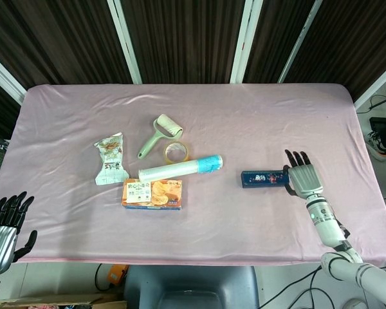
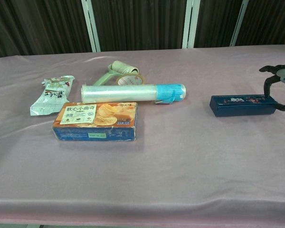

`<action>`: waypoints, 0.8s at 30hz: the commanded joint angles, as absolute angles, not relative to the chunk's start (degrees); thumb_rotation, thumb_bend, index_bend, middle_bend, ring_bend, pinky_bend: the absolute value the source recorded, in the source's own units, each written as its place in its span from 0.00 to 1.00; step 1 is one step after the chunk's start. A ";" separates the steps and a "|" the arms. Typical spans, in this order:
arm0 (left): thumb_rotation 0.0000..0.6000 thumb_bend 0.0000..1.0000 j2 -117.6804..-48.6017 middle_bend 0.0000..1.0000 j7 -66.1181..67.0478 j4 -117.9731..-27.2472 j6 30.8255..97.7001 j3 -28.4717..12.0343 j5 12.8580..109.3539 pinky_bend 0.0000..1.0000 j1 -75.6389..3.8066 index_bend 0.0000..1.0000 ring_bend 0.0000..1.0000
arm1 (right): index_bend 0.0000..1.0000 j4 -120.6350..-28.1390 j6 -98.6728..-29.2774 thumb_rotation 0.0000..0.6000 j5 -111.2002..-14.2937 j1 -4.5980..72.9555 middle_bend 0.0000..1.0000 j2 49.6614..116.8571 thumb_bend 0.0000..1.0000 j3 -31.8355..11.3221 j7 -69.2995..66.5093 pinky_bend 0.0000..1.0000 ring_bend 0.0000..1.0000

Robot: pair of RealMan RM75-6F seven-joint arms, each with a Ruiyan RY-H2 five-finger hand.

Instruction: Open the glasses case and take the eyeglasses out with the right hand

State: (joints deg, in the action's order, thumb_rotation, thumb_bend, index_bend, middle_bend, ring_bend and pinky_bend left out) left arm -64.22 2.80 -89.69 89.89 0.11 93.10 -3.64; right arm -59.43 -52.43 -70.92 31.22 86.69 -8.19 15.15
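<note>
Right, nearest first: your left hand (image 1: 3, 226) hangs off the near-left edge of the table (image 1: 244, 219), fingers loosely apart, holding nothing. Further in on the right, your right hand (image 1: 303, 177) sits at the right end of the case (image 1: 265, 179), fingers apart and curved around that end; whether they actually touch it, I can't tell. Case is lying flat, lid down, so nothing's done yet: opening it and lifting the glasses both remain.

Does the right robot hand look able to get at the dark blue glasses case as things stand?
Probably yes: the right robot hand is already at the right end of the closed dark blue rectangular glasses case, fingers apart, that end between them.
</note>
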 commanded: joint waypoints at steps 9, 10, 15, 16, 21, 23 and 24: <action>1.00 0.39 -64.16 0.00 2.63 -89.61 89.82 0.05 92.96 0.00 -3.65 0.00 0.00 | 0.62 -61.27 -51.88 1.00 -68.82 31.70 0.02 85.46 0.70 -8.81 17.41 0.00 0.00; 1.00 0.40 -64.16 0.00 2.67 -89.62 89.76 0.03 92.91 0.00 -3.67 0.00 0.00 | 0.62 -61.36 -51.89 1.00 -68.67 31.81 0.03 85.42 0.70 -8.94 17.49 0.00 0.00; 1.00 0.40 -64.24 0.00 3.00 -89.70 89.32 -0.03 92.61 0.00 -3.82 0.00 0.00 | 0.63 -60.52 -51.01 1.00 -67.03 33.37 0.04 86.07 0.70 -10.26 18.85 0.00 0.00; 1.00 0.40 -64.26 0.00 3.08 -89.74 89.23 -0.04 92.55 0.00 -3.85 0.00 0.00 | 0.63 -60.02 -50.55 1.00 -66.45 33.85 0.04 86.38 0.70 -10.64 19.25 0.00 0.00; 1.00 0.39 -64.36 0.00 3.40 -89.83 89.19 -0.08 92.39 0.00 -3.83 0.00 0.00 | 0.64 -55.79 -47.45 1.00 -62.24 36.88 0.04 88.87 0.70 -12.95 21.84 0.00 0.00; 1.00 0.39 -64.37 0.00 3.47 -89.87 89.03 -0.09 92.25 0.00 -3.87 0.00 0.00 | 0.63 -53.42 -46.21 1.00 -60.19 38.41 0.05 90.26 0.70 -14.21 22.82 0.00 0.00; 1.00 0.39 -64.37 0.00 3.57 -89.94 88.88 -0.13 92.14 0.00 -3.93 0.00 0.00 | 0.63 -51.78 -45.41 1.00 -58.94 39.36 0.05 91.20 0.70 -14.91 23.46 0.00 0.00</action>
State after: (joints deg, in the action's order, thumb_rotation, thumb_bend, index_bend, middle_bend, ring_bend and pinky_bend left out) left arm -64.37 3.52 -89.91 88.94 -0.11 92.20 -3.89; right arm -54.25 -46.99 -61.10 37.58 89.49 -13.44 22.12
